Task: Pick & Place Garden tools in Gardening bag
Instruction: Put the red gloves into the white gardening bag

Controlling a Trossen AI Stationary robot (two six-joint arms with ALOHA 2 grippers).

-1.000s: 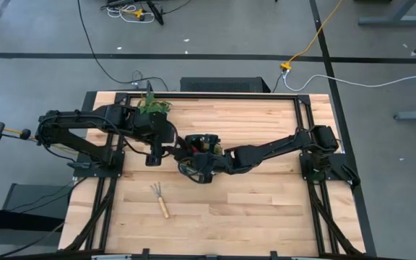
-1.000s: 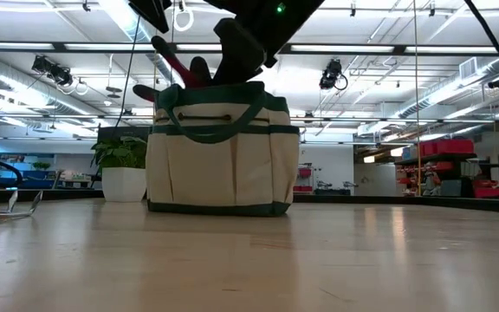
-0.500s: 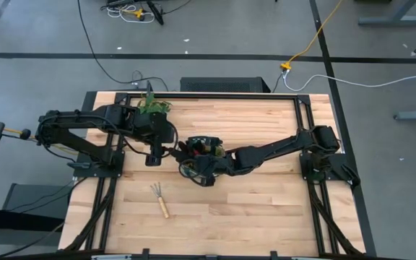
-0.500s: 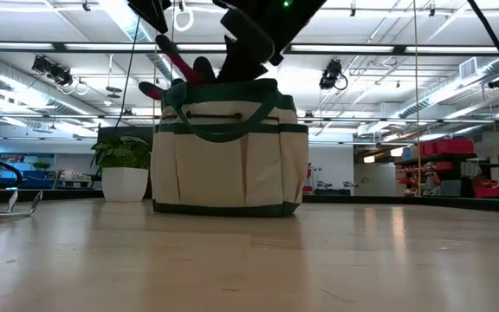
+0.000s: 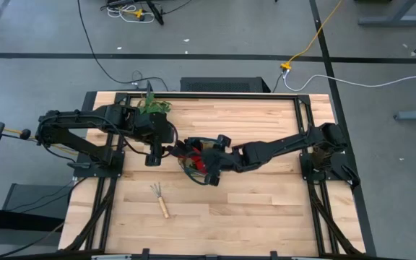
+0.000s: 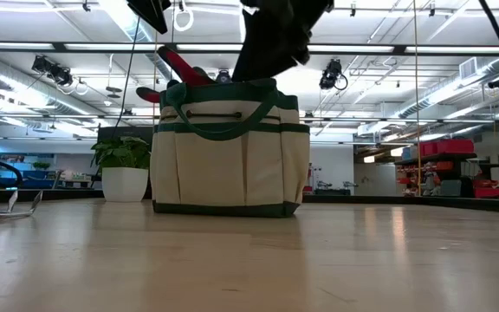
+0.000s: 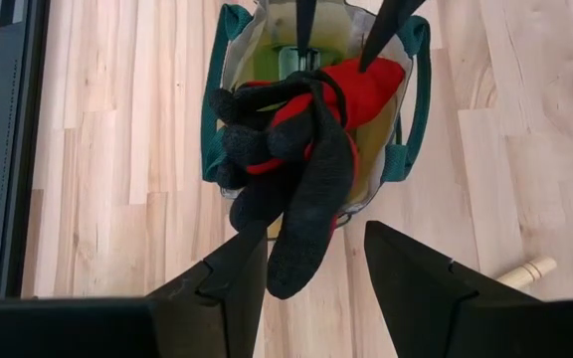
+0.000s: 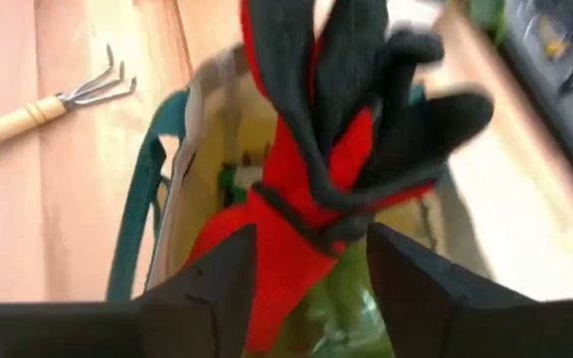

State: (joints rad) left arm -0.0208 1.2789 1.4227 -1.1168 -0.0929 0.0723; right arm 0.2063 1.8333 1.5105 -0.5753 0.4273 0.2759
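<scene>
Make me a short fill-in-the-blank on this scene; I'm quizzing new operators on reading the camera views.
1. The black-and-red gloves lie across the open top of the gardening ____.
2. The wooden-handled hand rake lies on the ____, outside the gardening bag.
3. The right gripper is above the bag with its fingers ____.
4. The white pot behind the bag holds a leafy ____.

Missing words: bag; table; open; plant

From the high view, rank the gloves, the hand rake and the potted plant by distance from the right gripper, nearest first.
1. Gloves: in the bag, right beside the right gripper.
2. Hand rake: on the table's near-left part.
3. Potted plant: far-left edge, behind the left arm.
</scene>
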